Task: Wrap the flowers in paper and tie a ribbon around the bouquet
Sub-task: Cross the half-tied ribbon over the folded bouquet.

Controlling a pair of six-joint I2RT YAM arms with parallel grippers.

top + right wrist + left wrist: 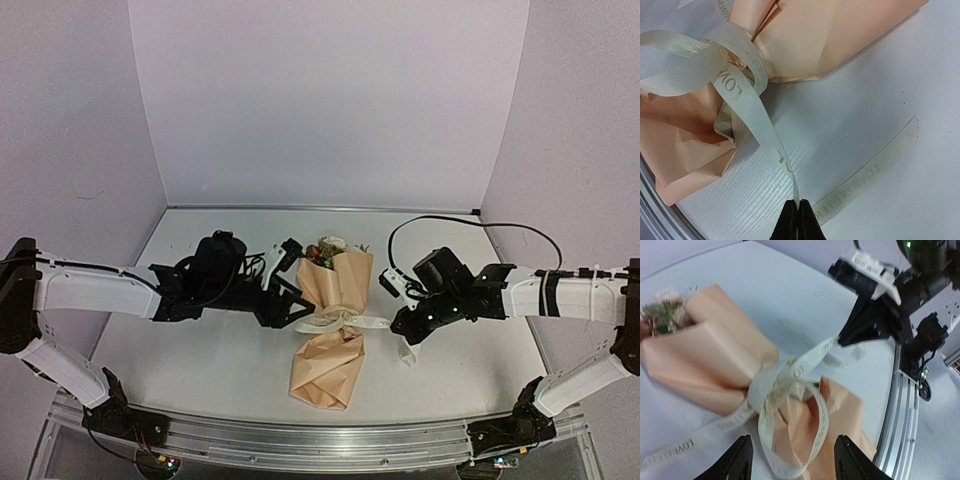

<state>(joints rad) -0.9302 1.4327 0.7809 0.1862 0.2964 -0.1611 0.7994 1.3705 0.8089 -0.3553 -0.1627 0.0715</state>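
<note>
The bouquet [335, 300] lies mid-table, its tan paper [328, 372] pinched at the waist by the cream ribbon [345, 322]. The flowers [325, 250] show at its far, wide end. My left gripper [290, 300] stands open beside the waist. In the left wrist view, a loose ribbon loop [817, 425] hangs between the left gripper's [795, 465] spread fingertips without touching them. My right gripper [798, 220] is shut on a ribbon [747, 107] strand that runs taut to the knot. In the top view the right gripper [405, 330] sits right of the waist.
A ribbon tail [875, 172] lies flat on the white table [200, 350] near the right gripper. An aluminium rail [300, 440] runs along the near edge. A black cable [450, 222] loops at the back right. Pale walls close in the back and sides.
</note>
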